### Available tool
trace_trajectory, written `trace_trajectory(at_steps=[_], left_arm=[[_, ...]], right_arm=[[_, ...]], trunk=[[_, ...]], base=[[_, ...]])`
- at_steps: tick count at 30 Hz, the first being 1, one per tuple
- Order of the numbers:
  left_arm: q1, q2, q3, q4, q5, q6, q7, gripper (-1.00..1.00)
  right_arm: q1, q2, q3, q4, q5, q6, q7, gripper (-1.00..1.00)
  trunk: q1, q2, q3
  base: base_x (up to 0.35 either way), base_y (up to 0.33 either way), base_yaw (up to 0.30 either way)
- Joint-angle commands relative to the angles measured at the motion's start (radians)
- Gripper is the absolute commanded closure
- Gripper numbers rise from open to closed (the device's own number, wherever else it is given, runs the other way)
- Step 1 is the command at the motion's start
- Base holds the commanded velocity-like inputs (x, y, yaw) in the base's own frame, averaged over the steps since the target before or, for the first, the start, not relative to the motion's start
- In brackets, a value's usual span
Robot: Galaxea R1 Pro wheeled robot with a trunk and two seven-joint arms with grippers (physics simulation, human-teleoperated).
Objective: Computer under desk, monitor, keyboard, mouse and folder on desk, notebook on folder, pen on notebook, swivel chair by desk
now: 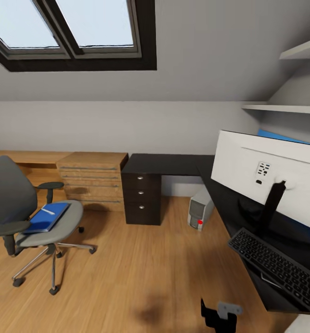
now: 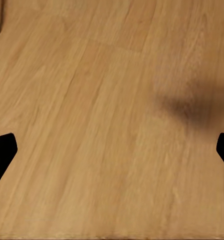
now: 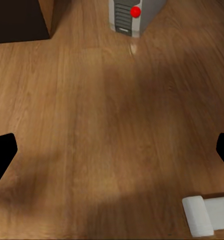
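You see warm honey-brown planks on the floor (image 1: 141, 268). The swivel chair (image 1: 30, 217) is grey with black armrests and a chrome base, and on its seat lies a bright blue folder (image 1: 46, 217). The desk (image 1: 173, 164) top is black, the monitor (image 1: 270, 178) back white, the keyboard (image 1: 277, 268) keys dark grey. The computer (image 1: 200, 209) is pale grey with a red dot.

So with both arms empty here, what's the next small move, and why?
Probably roll toward the swivel chair: the folder lies on its seat with the pen on top, far from the desk, and both wrist views show open fingers over bare floor.
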Motion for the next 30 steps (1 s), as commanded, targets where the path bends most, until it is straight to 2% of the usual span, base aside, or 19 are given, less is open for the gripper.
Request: trace_trajectory(at_steps=[1, 12, 30], left_arm=[[-0.001, 0.000, -0.003, 0.001, 0.003, -0.003, 0.003, -1.00], [-0.001, 0.000, -0.002, 0.001, 0.003, -0.003, 0.003, -1.00], [-0.001, 0.000, -0.002, 0.001, 0.003, -0.003, 0.002, -1.00]], right_arm=[[-0.001, 0.000, 0.009, 0.002, -0.005, -0.004, -0.005, -1.00], [-0.001, 0.000, 0.009, 0.002, -0.004, -0.004, -0.004, -1.00], [-0.001, 0.000, 0.009, 0.002, -0.003, -0.004, -0.004, -1.00]], trunk=[[-0.001, -0.001, -0.001], [-0.001, -0.001, -0.001], [-0.001, -0.001, -0.001]], base=[[-0.326, 0.000, 0.000], [-0.305, -0.086, 0.000], [-0.257, -0.228, 0.000]])
